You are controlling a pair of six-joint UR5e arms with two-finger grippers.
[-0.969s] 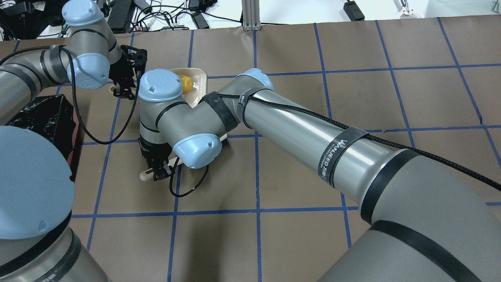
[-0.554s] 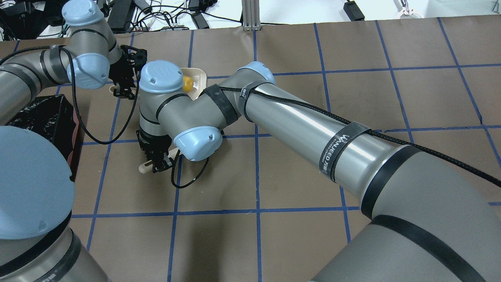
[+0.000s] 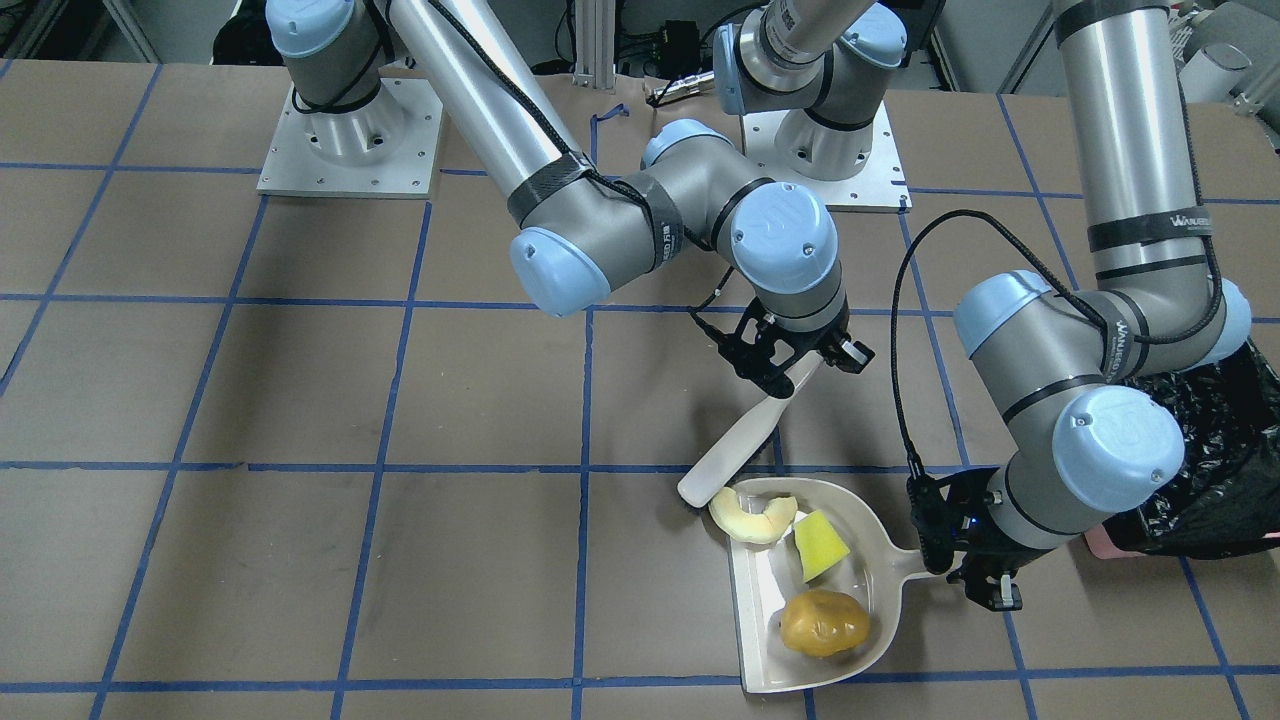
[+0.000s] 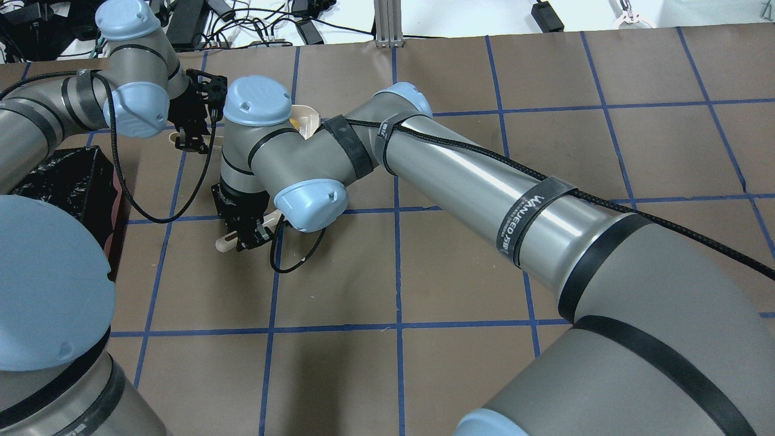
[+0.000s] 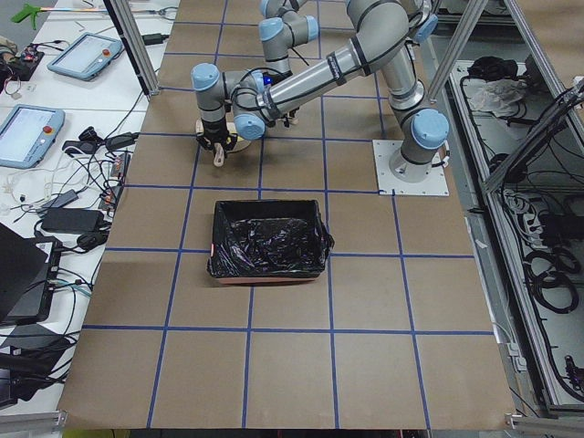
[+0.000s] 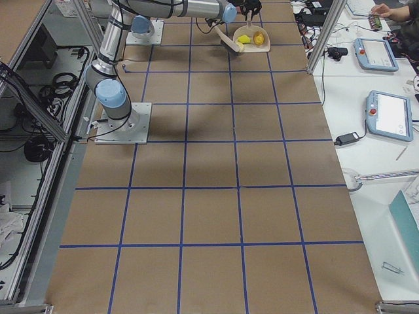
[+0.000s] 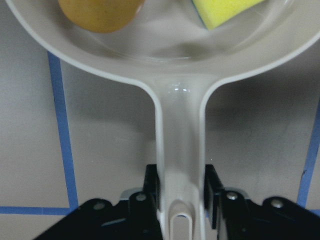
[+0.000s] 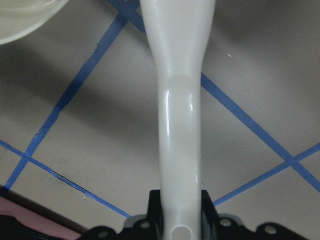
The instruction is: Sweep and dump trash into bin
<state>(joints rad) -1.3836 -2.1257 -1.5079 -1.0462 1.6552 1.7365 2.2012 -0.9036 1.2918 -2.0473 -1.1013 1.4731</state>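
Right gripper: clamped on the handle of the beige sweeper. The blade slopes down to the table, with its tip just beside the cream crescent.

Left gripper: clamped on the dustpan handle. The pan lies flat on the table.

Trash position: the yellow-green wedge and the potato-like lump lie inside the pan. The crescent sits at the corner of the pan's open edge. Whether it is fully over the lip cannot be told.

Step in hand (judged): push the last piece home, then carry and tip.

1. Keep the blade low on the paper and drive the crescent toward the pan's back wall, not along the lip.
2. Hold the pan pressed flat during the stroke so that nothing slides under the edge.
3. Withdraw the sweeper before lifting.
4. Lift with the handle end low, because the rounded lump is likely to roll toward the open edge.

Surroundings: the bin stands on the left arm's side, well apart from the pan, with that arm's elbow between them in the front view. The right arm reaches across into this half, its wrist close above the pan. A black cable loops beside the pan handle. The right arm and the cable should be cleared before the pan is swung.
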